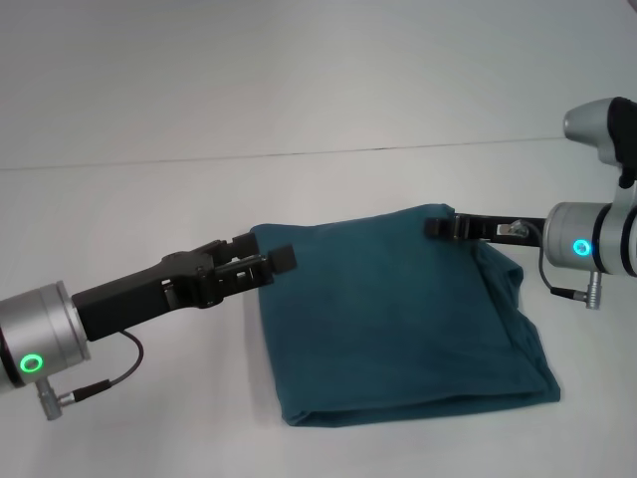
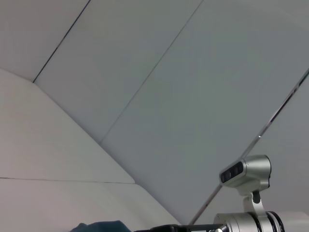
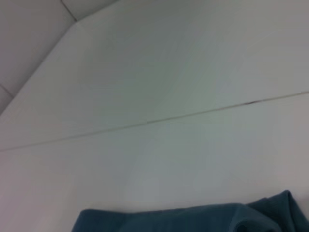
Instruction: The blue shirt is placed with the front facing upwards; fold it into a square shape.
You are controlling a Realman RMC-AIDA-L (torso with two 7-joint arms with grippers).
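The blue shirt [image 1: 398, 319] is laid on the bench [image 1: 119, 179] as a near-square bundle (plain side up), between both end effectors. The left end effector [image 1: 269, 257] is seen released at its far corner; the right end effector [image 1: 443, 227] cannot be judged. Withdrawal and edge-straightening seem called for next.

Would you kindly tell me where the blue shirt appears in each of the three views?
Head view: the blue shirt lies folded at centre, on the white table.
Left wrist view: only a sliver at the bottom edge.
Right wrist view: a strip along the bottom edge.
Shared landmark: the shirt's far edge.
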